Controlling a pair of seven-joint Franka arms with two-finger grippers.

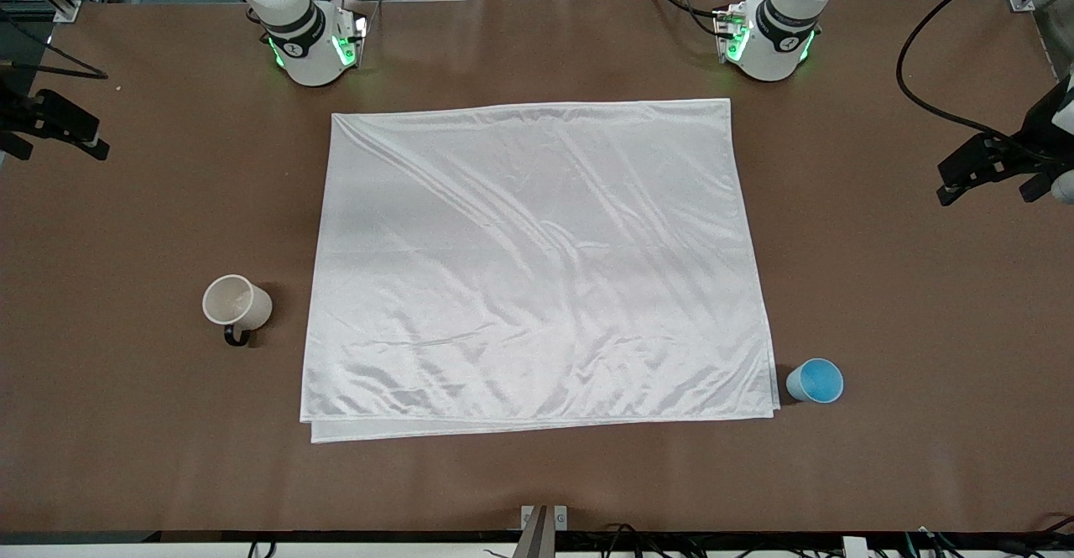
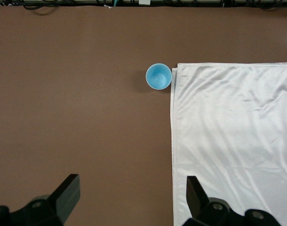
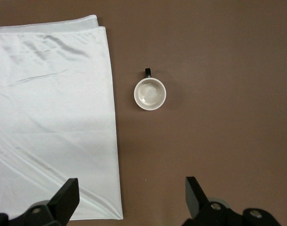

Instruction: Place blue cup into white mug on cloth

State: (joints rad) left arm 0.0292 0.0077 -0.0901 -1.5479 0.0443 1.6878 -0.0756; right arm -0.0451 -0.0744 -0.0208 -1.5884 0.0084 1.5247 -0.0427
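The mug (image 1: 237, 302) stands upright on the bare worktop (image 1: 126, 424) off the cloth (image 1: 537, 264), toward the right arm's end; the cup (image 1: 815, 380) stands just off the cloth's corner toward the left arm's end. Both claws, left (image 2: 132, 195) and right (image 3: 132, 197), hang spread, high over the worktop's ends. The mug should probably go onto the cloth first, gripped by its rim away from the handle.

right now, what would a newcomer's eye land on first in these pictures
The big shiny white cloth spread wrinkled over the middle of the brown table. Then two small things on bare table beside it: the white mug upright toward the right arm's end, and the blue cup by the cloth's corner toward the left arm's end. Both hands, left hand and right hand, hang open high above the table.
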